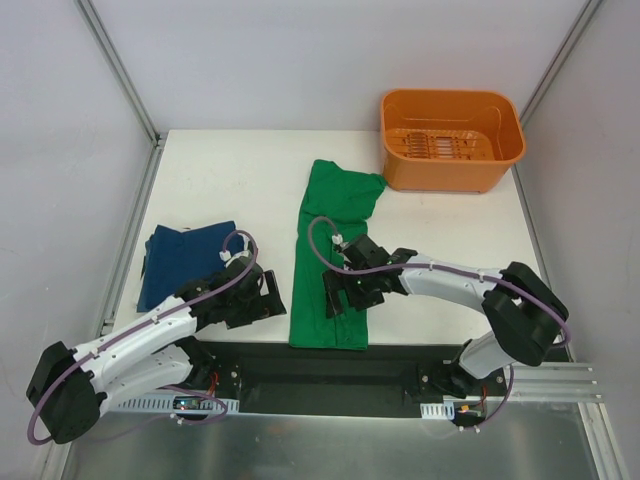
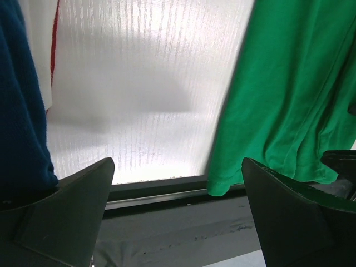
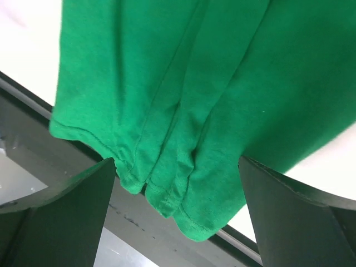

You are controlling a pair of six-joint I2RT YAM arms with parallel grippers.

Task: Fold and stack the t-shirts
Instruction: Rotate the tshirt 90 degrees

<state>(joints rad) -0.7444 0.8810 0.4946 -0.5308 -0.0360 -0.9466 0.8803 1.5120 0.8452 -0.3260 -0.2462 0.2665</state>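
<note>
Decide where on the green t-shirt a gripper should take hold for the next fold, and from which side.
Grip the green t-shirt at its near hem, coming from the table's near edge. It lies as a long strip running away from the arms, and its stacked layers reach just past that edge, so one pinch can probably catch them all. The open right gripper hangs there.

No text, label, brand, number or sign can be read in any view. The green t-shirt (image 1: 335, 200) is plain cloth with no legible print or tag. The navy t-shirt (image 1: 180, 260) to its left is plain too. The orange basket (image 1: 450, 172), beyond the green t-shirt on the right, shows no legible mark. The small circuit boards (image 1: 190, 403) at the arm bases, nearer than the green t-shirt, are too small to read.
</note>
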